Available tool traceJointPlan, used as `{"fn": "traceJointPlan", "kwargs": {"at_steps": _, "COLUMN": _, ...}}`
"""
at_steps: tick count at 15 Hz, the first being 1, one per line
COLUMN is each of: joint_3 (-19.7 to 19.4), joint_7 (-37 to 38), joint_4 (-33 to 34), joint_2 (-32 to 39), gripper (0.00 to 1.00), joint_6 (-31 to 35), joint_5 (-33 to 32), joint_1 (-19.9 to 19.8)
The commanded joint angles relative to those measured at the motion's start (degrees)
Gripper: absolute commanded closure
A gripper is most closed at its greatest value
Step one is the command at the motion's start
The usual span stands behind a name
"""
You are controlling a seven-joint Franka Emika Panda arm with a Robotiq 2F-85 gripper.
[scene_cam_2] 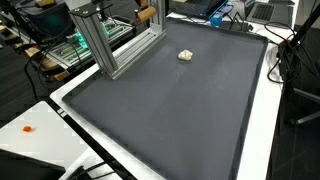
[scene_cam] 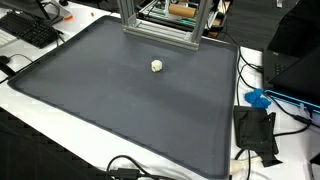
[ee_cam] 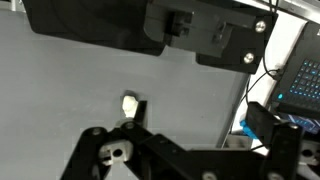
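Note:
A small white lump (scene_cam: 157, 66) lies alone on the far part of a dark grey mat (scene_cam: 120, 110); it also shows in the other exterior view (scene_cam_2: 186, 55). In the wrist view my gripper (ee_cam: 198, 112) fills the lower edge, its black fingers spread wide apart with nothing between them. The white lump (ee_cam: 129, 103) appears just beside one fingertip, down on the mat (ee_cam: 70, 90). I cannot tell how high above it I am. Neither the gripper nor the arm shows in either exterior view.
An aluminium frame (scene_cam: 160, 25) (scene_cam_2: 110, 40) stands at the mat's far edge. A blue object (scene_cam: 258, 98) (ee_cam: 250, 128), a black box (scene_cam: 255, 130) and cables lie off one side. A keyboard (scene_cam: 30, 30) sits at a corner. Dark hardware (ee_cam: 150, 25) spans the top of the wrist view.

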Motion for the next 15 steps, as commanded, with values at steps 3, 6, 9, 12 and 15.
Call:
{"fn": "traceJointPlan", "kwargs": {"at_steps": 3, "joint_3": 0.5, "joint_7": 1.0, "joint_4": -9.1, "joint_2": -9.5, "gripper": 0.00, "joint_6": 2.4, "joint_5": -0.1, "joint_1": 0.5}}
{"fn": "traceJointPlan", "kwargs": {"at_steps": 6, "joint_3": 1.7, "joint_7": 1.4, "joint_4": -11.6, "joint_2": -12.3, "gripper": 0.00, "joint_6": 3.6, "joint_5": -0.7, "joint_1": 1.0}}
{"fn": "traceJointPlan", "kwargs": {"at_steps": 9, "joint_3": 2.3, "joint_7": 2.3, "joint_4": -13.6, "joint_2": -14.2, "gripper": 0.00, "joint_6": 3.5, "joint_5": -0.6, "joint_1": 1.2}}
{"fn": "traceJointPlan", "kwargs": {"at_steps": 12, "joint_3": 2.5, "joint_7": 2.5, "joint_4": -15.5, "joint_2": -15.3, "gripper": 0.00, "joint_6": 4.3, "joint_5": 0.1, "joint_1": 1.8}}
{"fn": "traceJointPlan", "kwargs": {"at_steps": 15, "joint_3": 2.9, "joint_7": 3.1, "joint_4": -17.2, "joint_2": -16.0, "gripper": 0.00, "joint_6": 7.0, "joint_5": 0.1, "joint_1": 2.1}}
